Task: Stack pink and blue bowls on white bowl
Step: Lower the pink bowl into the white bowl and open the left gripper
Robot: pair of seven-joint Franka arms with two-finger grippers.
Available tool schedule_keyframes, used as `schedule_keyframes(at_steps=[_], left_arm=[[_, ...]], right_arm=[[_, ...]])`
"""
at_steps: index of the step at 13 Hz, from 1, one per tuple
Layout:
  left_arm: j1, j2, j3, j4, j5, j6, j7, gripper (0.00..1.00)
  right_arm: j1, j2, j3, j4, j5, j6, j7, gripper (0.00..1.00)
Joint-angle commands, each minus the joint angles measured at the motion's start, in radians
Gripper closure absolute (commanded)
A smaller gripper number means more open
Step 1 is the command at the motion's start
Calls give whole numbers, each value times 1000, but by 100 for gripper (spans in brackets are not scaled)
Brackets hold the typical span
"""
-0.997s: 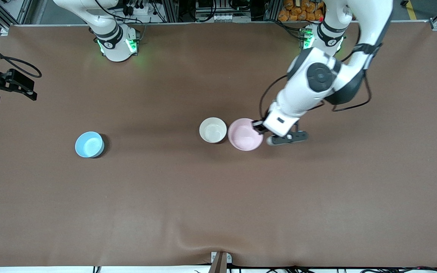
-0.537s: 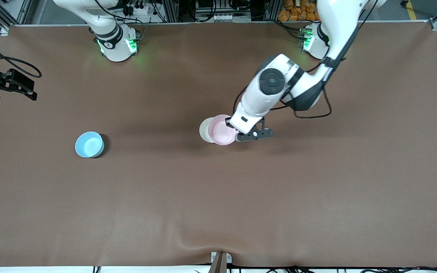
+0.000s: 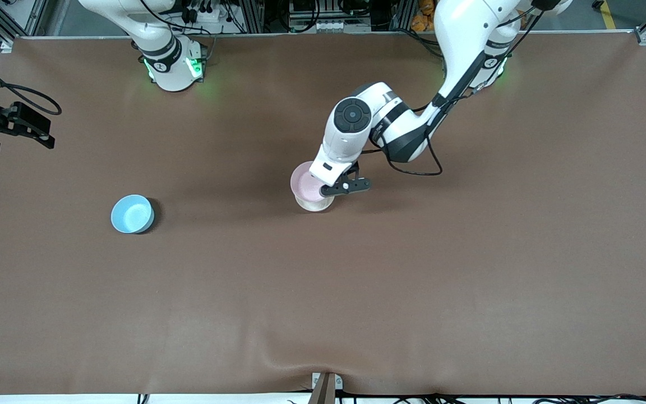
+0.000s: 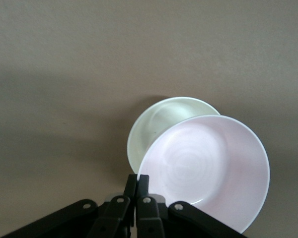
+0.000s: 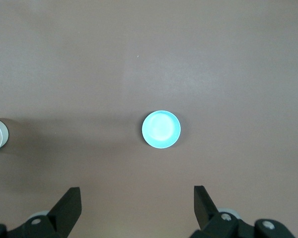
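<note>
My left gripper [image 3: 327,188] is shut on the rim of the pale pink bowl [image 3: 305,183] and holds it level in the air, just over the creamy-white bowl [image 3: 315,204] at the table's middle. In the left wrist view the shut fingertips [image 4: 137,181] pinch the pink bowl's [image 4: 208,168] edge, and the white bowl [image 4: 156,124] shows partly under it, offset. The sky-blue bowl [image 3: 132,214] stands alone toward the right arm's end. My right gripper [image 3: 20,128] waits high up, open and empty [image 5: 136,198], looking down at the blue bowl [image 5: 161,129].
The brown table cover [image 3: 469,269] is bare apart from the three bowls. A small bracket [image 3: 326,384] sits at the table's edge nearest the front camera. The arm bases stand along the farthest edge.
My left arm has carried the pink bowl from beside the white bowl, toward the right arm's end, until it hangs over the white bowl. The right arm and blue bowl have not moved.
</note>
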Motion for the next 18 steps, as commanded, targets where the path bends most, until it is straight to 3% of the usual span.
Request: schedule_keyframes(at_steps=[1, 12, 14, 15, 18], left_arm=[[-17, 19, 8, -1, 28, 43, -43, 100], [-4, 37, 7, -18, 77, 46, -74, 98], [2, 29, 13, -3, 74, 44, -75, 23], [9, 25, 19, 6, 75, 41, -74, 0], [64, -71, 22, 11, 77, -29, -62, 0]], right_arm=[[-21, -3, 11, 2, 17, 1, -3, 0], [-22, -2, 11, 2, 28, 3, -3, 0], [-22, -2, 11, 2, 28, 1, -3, 0], [-24, -2, 11, 2, 28, 1, -3, 0], [-21, 0, 11, 2, 28, 3, -3, 0]])
